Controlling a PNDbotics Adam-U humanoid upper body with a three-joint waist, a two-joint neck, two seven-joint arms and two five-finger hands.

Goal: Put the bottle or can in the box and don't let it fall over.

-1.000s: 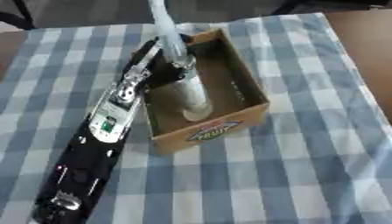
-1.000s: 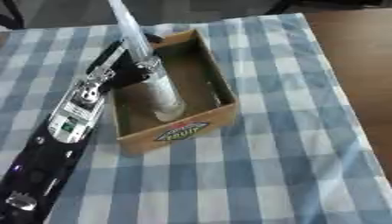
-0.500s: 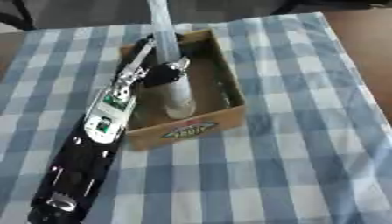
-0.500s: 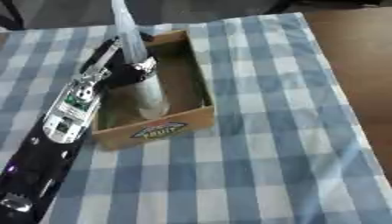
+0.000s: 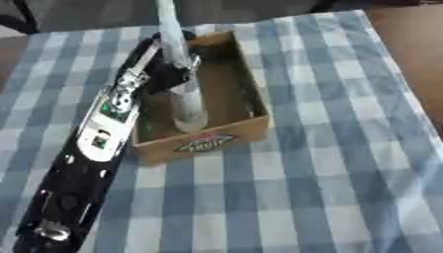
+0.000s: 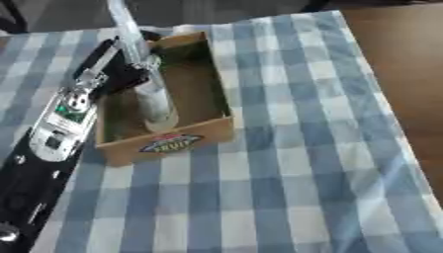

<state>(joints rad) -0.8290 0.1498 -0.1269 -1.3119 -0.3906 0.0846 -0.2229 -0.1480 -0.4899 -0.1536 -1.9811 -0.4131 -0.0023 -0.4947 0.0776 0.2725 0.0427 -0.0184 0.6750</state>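
One bottle [image 5: 187, 106] is on record, and we find it already inside the cardboard box [image 5: 246, 126], its base seated on the box floor near the front wall that carries the printed label, toward the 6 o'clock end of the box. It stands roughly upright, though it reads as leaning a little toward 12 o'clock; we cannot tell how much of that lean is only the downward angle of the camera. The left hand [image 5: 169, 73] reaches in over the box's 9 o'clock wall and meets the bottle at its upper part, with fingers open beside it as far as we can make out, so we judge the hold already released. The right hand shows in neither view. The box itself sits on the counter [image 5: 329, 163], which is covered by a blue-and-white checked cloth, at about 11 o'clock from the middle of the view. In our judgement the placing is largely done: what remains is to draw the opened hand clear without tipping the bottle, which looks tall and narrow and so liable to topple. No other bottle or can is visible.
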